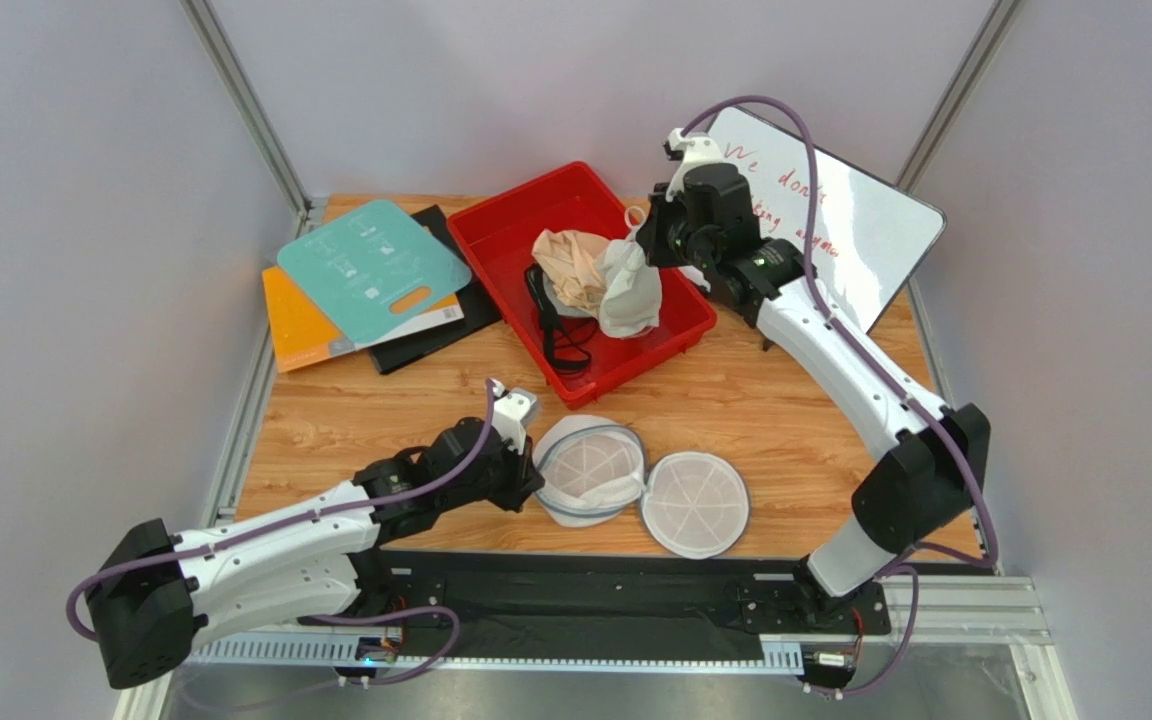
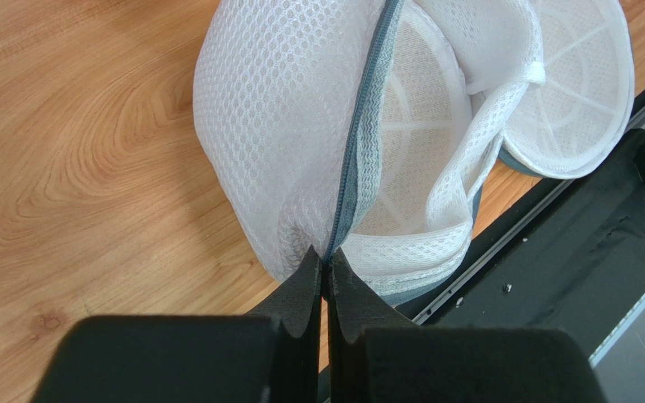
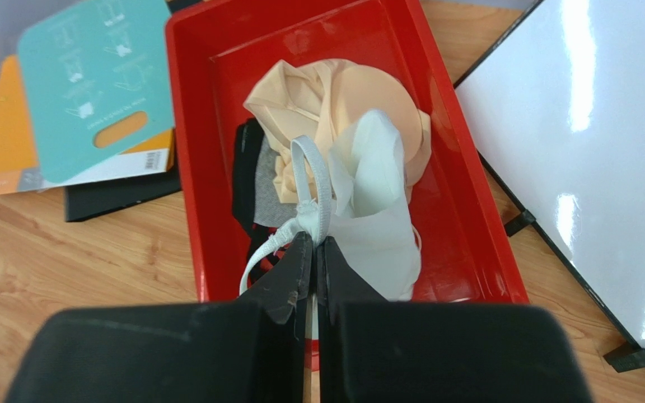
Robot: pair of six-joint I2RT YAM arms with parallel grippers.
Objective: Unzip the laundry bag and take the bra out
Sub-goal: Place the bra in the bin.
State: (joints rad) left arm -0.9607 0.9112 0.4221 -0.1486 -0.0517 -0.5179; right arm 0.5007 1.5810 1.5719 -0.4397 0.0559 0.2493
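- We see the left tool (image 2: 326,264) low over the near part of the worktop (image 1: 778,420), its jaws clenched on the rim of the laundry bag (image 2: 275,126).
- The pinch sits right where the grey zipper band (image 2: 359,151) meets the fingertips, and the white mesh dome rises directly ahead of the tool.
- The bag lies open on the wood. One mesh half is at the tool, and the other half (image 1: 695,503) lies flat just beside it, on the right arm's side. We see only white mesh and ribs inside it.
- The right tool (image 3: 313,243) hangs above the red tray (image 3: 191,126) at the far side of the worktop, well apart from the bag. Its jaws are pressed together on a white strap (image 3: 313,180).
- The strap runs to the white bra (image 3: 376,227) that hangs over the tray just beyond the fingertips.
- A beige garment lies crumpled in the tray ahead of the right tool, partly hidden by the bra.
- A dark garment (image 3: 250,185) lies in the tray beside the beige garment, towards the left arm's side.
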